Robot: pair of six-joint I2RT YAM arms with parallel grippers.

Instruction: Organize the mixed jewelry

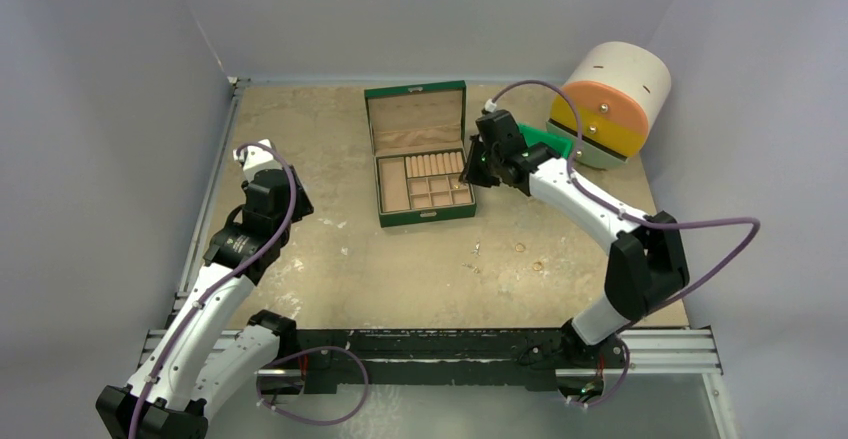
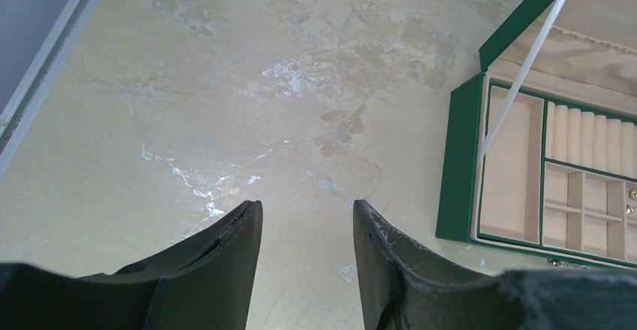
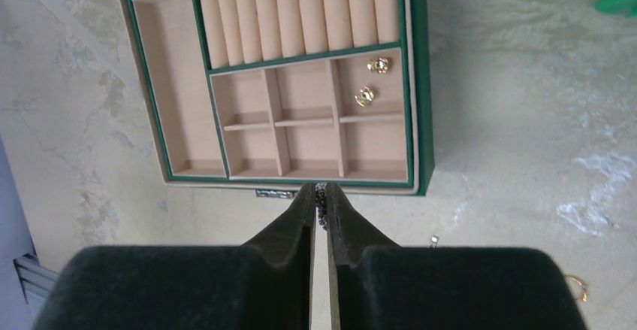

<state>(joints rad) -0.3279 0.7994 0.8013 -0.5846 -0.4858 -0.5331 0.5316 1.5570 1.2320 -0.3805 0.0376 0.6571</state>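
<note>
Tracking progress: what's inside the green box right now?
Inside the green box, two gold pieces share one small compartment beside the ring rolls; the other compartments look bare. Gaps between rolls are hidden.

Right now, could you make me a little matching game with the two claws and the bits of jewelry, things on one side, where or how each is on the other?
1. left gripper
2. right gripper
3. two gold pieces
4. small ring

a. lying on the bare table
b. open, holding nothing
c. in one small compartment of the green jewelry box
d. shut on a tiny chain-like piece

Pairs: 1-b, 2-d, 3-c, 4-a
</note>
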